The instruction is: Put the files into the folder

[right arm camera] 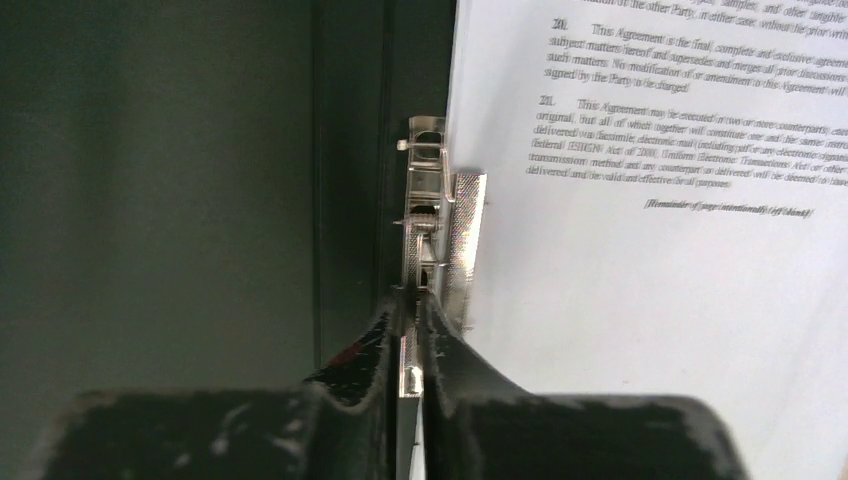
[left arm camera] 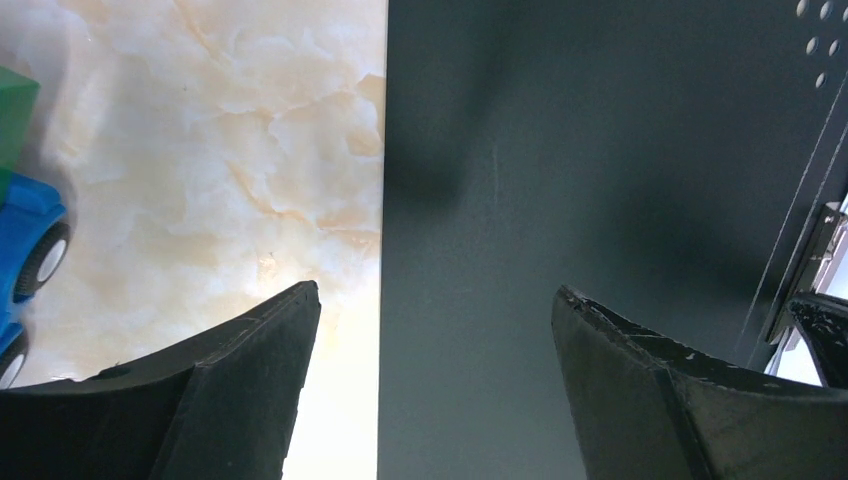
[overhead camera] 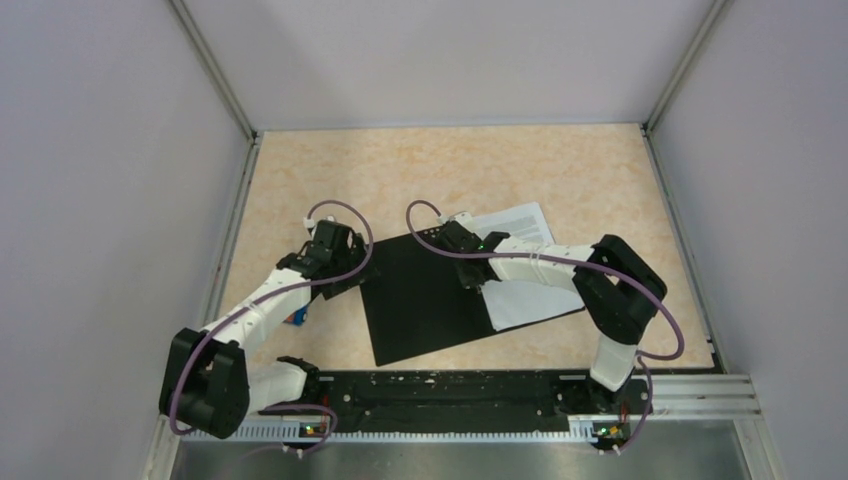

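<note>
left gripper (left arm camera: 435,300) low over folder (overhead camera: 420,300) edge, jaws wide | right gripper (right arm camera: 408,305) pinching metal clip (right arm camera: 432,200) — files (right arm camera: 650,300) just beside | toy car (left arm camera: 30,230) (blue) nearby

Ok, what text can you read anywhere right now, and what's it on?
"20." and "21.": paragraph numbers on the files, right wrist view.
"This Agreement may be executed in two or more counterparts": same sheet, paragraph 21.
Remaining print: partly readable, like "This Agreement is the final, complete and exclusive" in paragraph 20; some is too blurred to read.
On the folder: no text visible.
</note>
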Robot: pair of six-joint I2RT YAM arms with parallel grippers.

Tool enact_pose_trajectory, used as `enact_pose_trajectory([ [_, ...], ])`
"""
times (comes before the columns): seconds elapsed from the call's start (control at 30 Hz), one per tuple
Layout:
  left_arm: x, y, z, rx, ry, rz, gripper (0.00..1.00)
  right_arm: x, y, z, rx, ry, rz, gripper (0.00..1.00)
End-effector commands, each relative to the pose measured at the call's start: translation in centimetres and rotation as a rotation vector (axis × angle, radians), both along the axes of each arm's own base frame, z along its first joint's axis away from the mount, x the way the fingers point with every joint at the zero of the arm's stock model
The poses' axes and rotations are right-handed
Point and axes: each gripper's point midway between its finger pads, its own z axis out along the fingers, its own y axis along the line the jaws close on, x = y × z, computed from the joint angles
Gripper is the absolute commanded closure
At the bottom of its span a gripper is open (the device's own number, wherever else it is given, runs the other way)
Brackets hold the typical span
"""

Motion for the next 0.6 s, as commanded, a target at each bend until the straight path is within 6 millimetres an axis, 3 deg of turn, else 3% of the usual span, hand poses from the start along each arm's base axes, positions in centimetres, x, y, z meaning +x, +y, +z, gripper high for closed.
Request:
enact_pose_trajectory([
  [0.0,0.6,-1.0,0.7,-0.07,-0.054,-0.019,0.09,-0.2,0.0,-1.0,-0.017,0.016,-0.049,1.0],
  [0.2,0.4,-2.7,0.7,-0.183,-0.06,-0.073,0.09,1.1,0.2,2.4,0.104,-0.007,-0.079,1.0],
  [0.57,0.1,-3.2,0.6,-0.22,-0.066,-0.112,0.09,2.5,-0.8,6.8,0.223,-0.037,-0.091,1.0],
])
